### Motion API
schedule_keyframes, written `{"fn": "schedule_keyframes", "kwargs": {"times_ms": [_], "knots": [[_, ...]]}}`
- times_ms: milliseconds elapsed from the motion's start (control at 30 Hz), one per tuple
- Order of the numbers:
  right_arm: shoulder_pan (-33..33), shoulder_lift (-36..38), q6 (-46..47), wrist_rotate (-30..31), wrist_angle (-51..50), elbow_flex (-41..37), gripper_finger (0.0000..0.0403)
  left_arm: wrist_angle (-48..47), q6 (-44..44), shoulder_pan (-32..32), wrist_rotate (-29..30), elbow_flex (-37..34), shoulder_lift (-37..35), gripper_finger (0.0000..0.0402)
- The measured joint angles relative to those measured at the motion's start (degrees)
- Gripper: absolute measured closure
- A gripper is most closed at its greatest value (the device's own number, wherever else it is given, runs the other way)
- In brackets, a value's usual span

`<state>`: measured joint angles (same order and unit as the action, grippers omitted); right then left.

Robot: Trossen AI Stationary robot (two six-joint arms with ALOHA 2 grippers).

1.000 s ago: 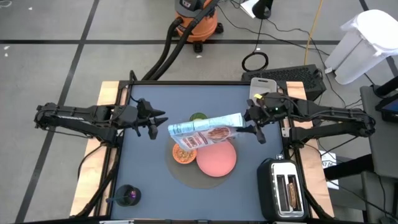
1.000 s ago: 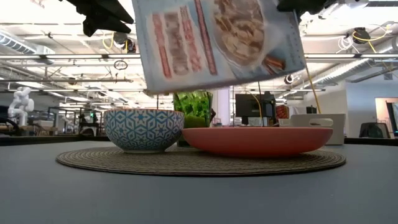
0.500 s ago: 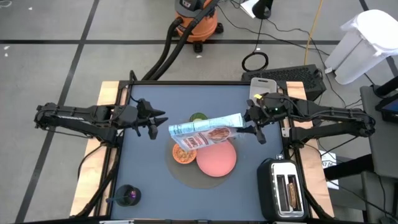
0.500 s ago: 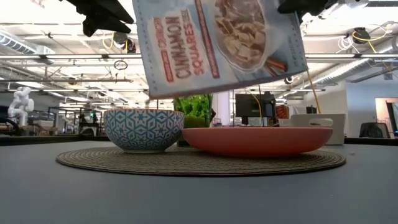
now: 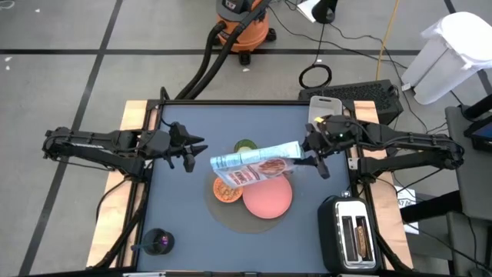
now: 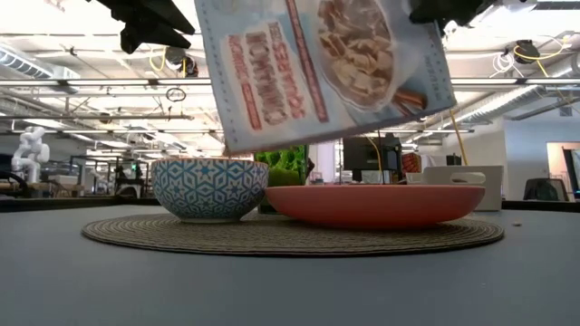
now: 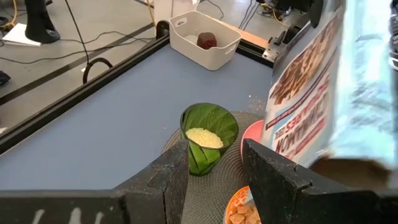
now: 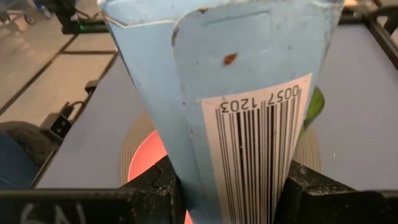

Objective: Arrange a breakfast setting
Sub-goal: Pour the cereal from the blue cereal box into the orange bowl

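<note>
Over the bowl (image 5: pixel 228 190), right pincer (image 5: pixel 301 158) grips cereal box (image 5: pixel 254 162) by its bottom end; light, crushable. Left pincer (image 5: pixel 190 151) waits part-open, empty.

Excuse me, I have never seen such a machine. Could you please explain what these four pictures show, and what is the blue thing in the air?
This is a robot with two dark arms at a table. One picture looks down from above, one looks level across the tabletop, and two come from cameras on the arms' wrists.

The right gripper has its jaws shut on a blue cereal box and holds it tilted in the air above a small orange bowl, which already has cereal in it. The left gripper waits to the side, holding nothing.

On a round woven mat stand the bowl, a pink plate and a green cup. A toaster stands at the table's near right corner, and a white bin holds a dark-red fruit.
</note>
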<state>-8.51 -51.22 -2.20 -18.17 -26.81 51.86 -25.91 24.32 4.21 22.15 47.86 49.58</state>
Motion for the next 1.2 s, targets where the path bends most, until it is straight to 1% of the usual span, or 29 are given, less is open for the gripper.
{"fn": "schedule_keyframes", "kwargs": {"times_ms": [200, 400, 567, 767, 933, 1100, 1200], "knots": [[0.0, -0.2, 0.0, 0.0, 2.9, 0.0, 0.0259, 0.0, 0.0, 0.0, 0.0, 0.0, 0.0, 0.0245], [0.0, -0.4, 0.0, 0.0, 0.2, 0.0, 0.0259, 0.0, 0.0, 0.0, 0.0, 0.0, 0.0, 0.0245], [0.0, -0.4, 0.0, -0.1, 3.3, 0.0, 0.0259, 0.0, 0.0, 0.0, 0.0, 0.0, 0.0, 0.0245], [0.0, -0.5, 0.0, 0.1, 0.1, 0.0, 0.0259, 0.0, 0.0, 0.0, 0.0, 0.0, 0.0, 0.0245], [0.0, -0.4, 0.0, -0.1, 3.7, 0.0, 0.0259, 0.0, -0.1, 0.0, 0.0, 0.0, 0.0, 0.0245], [0.0, -0.5, 0.0, 0.0, 0.3, 0.0, 0.0259, 0.0, -0.1, 0.0, 0.0, 0.0, 0.0, 0.0245], [0.0, -0.5, 0.0, 0.1, 0.9, 0.0, 0.0259, 0.0, -0.3, 0.0, 0.0, 0.0, 0.0, 0.0245]]}}
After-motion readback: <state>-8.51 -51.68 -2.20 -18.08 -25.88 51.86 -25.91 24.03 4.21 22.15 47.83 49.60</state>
